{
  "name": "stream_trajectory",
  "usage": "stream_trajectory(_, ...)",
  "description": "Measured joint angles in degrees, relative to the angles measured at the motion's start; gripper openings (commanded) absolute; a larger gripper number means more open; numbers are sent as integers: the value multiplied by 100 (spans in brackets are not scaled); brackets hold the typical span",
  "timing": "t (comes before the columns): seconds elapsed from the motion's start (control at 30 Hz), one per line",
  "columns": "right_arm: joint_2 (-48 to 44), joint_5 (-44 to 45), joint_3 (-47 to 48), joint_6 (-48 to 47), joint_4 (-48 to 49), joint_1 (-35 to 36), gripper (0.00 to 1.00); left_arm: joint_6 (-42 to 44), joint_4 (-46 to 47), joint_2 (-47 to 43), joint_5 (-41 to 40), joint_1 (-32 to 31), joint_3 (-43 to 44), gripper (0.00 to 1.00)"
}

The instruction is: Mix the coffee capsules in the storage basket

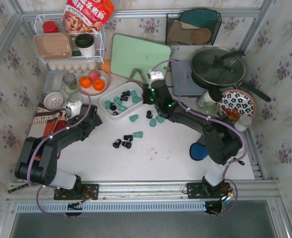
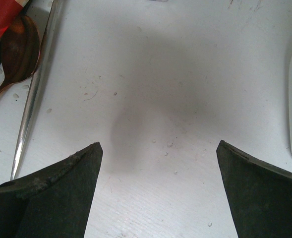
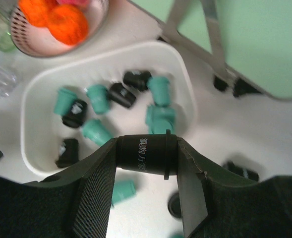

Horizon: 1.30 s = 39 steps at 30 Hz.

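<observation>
The right gripper (image 3: 146, 166) clamps a black capsule (image 3: 146, 148) sideways, its ends hidden by the fingers (image 3: 93, 193), above the near rim of the basket (image 3: 188, 87) — teal and black capsules (image 3: 98, 96) lie inside, others loose on the table (image 1: 150, 158). The left gripper (image 2: 158, 148) hangs spread over the table, beside a spoon (image 2: 17, 54) cut off at the edge

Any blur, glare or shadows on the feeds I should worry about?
Right wrist: the black capsule in the right gripper is sharp, the oranges soft. Left wrist: a soft grey shadow falls on the table. Top external: evenly lit.
</observation>
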Motion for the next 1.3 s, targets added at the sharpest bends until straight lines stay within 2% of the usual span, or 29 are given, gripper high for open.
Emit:
stream_trajectory(0.33,1899,-535,2164,-116,212,162,44,0,-13,11,0,0,11,100)
stream_trajectory(0.57,2522,-616,2769,164,-160,260,64,0,-13,11,0,0,11,100)
stream_trajectory(0.73,2529,-603,2785,173,-407,323,74,24,-11,11,22,0,11,100)
stream_trajectory(0.97,2050,-623,2531,114,-758,319,75,518,153,-44,404,0,-4,100)
stream_trajectory(1.13,1204,-623,1648,-44,-654,321,77,1451,931,-1110,887,-98,-529,100)
stream_trajectory(1.3,245,-455,282,-365,-374,323,78,2371,1716,-2068,1215,-168,-1239,100)
